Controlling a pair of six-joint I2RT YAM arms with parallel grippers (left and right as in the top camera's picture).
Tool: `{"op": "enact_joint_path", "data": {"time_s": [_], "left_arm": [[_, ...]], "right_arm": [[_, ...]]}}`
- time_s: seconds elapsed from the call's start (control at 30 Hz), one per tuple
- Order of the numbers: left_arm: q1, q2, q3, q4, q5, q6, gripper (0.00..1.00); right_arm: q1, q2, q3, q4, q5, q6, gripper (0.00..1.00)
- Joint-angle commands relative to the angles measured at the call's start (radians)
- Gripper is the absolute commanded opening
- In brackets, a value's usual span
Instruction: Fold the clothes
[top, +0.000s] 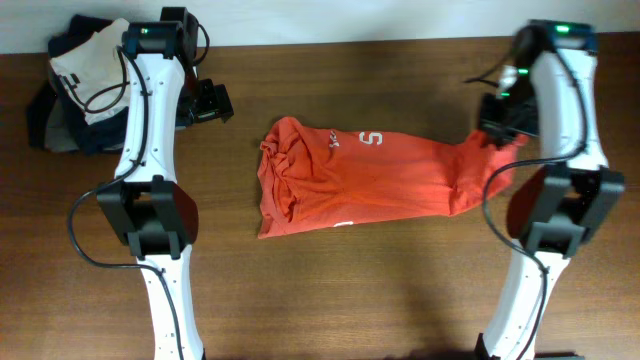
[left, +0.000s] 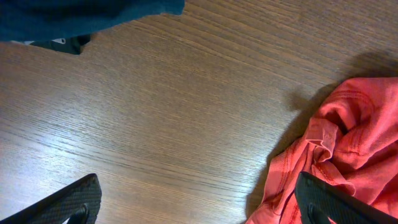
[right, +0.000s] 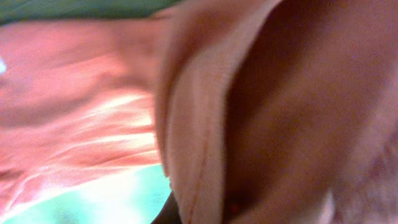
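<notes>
You can read just one character from overhead: a white printed "S" (top: 368, 138) on the red-orange t-shirt (top: 400, 180), near the cloth's upper edge. Just to its left, smaller white marks (top: 334, 141) sit on the same cloth, too small and creased to make out. A scrap of white print (top: 345, 222) at the lower edge is also illegible.
</notes>
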Motion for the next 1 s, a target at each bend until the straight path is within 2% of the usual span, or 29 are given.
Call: {"op": "enact_joint_path", "data": {"time_s": [0.0, 0.17, 0.2, 0.23, 0.27, 0.43, 0.47, 0.53, 0.7, 0.77, 0.8, 0.87, 0.93, 0.97], "left_arm": [[0.006, -0.006, 0.003, 0.002, 0.007, 0.014, 0.99], [0.006, -0.006, 0.003, 0.001, 0.007, 0.011, 0.99], [0.006, -0.006, 0.003, 0.001, 0.007, 0.011, 0.99], [0.006, -0.006, 0.003, 0.001, 0.006, 0.011, 0.99], [0.006, -0.006, 0.003, 0.002, 0.006, 0.011, 0.99], [0.006, -0.006, 0.003, 0.006, 0.007, 0.011, 0.99], [0.006, -0.006, 0.003, 0.005, 0.007, 0.011, 0.99], [0.006, -0.006, 0.003, 0.005, 0.007, 0.011, 0.99], [0.006, -0.006, 0.003, 0.006, 0.006, 0.011, 0.99], [0.006, -0.006, 0.003, 0.006, 0.006, 0.011, 0.99], [0.006, -0.006, 0.003, 0.006, 0.006, 0.011, 0.99], [0.006, -0.006, 0.003, 0.006, 0.006, 0.011, 0.99], [0.006, -0.006, 0.003, 0.006, 0.006, 0.011, 0.99], [0.006, -0.006, 0.003, 0.006, 0.006, 0.011, 0.99]], "right_arm": [[0.203, -0.019, -0.014, 0.013, -0.047, 0.017, 0.04], [0.404, -0.019, -0.023, 0.089, -0.047, 0.048, 0.05], [0.423, -0.019, -0.023, 0.098, -0.047, 0.059, 0.22], [0.446, -0.019, -0.023, 0.098, -0.047, 0.061, 0.70], [0.455, -0.019, -0.023, 0.097, -0.048, 0.061, 0.76], [0.407, -0.019, -0.011, 0.060, -0.042, 0.060, 0.77], [0.383, -0.019, -0.011, 0.060, -0.042, 0.058, 0.76], [0.352, -0.019, -0.031, 0.060, -0.043, 0.057, 0.59], [0.455, -0.019, -0.318, 0.170, -0.147, 0.005, 0.60], [0.508, -0.019, -0.394, 0.221, -0.155, 0.005, 0.69], [0.530, -0.019, -0.404, 0.256, -0.156, 0.005, 0.69], [0.537, -0.019, -0.404, 0.274, -0.155, 0.005, 0.46], [0.536, -0.019, -0.404, 0.293, -0.156, 0.005, 0.04], [0.536, -0.019, -0.400, 0.292, -0.172, 0.005, 0.04]]}}
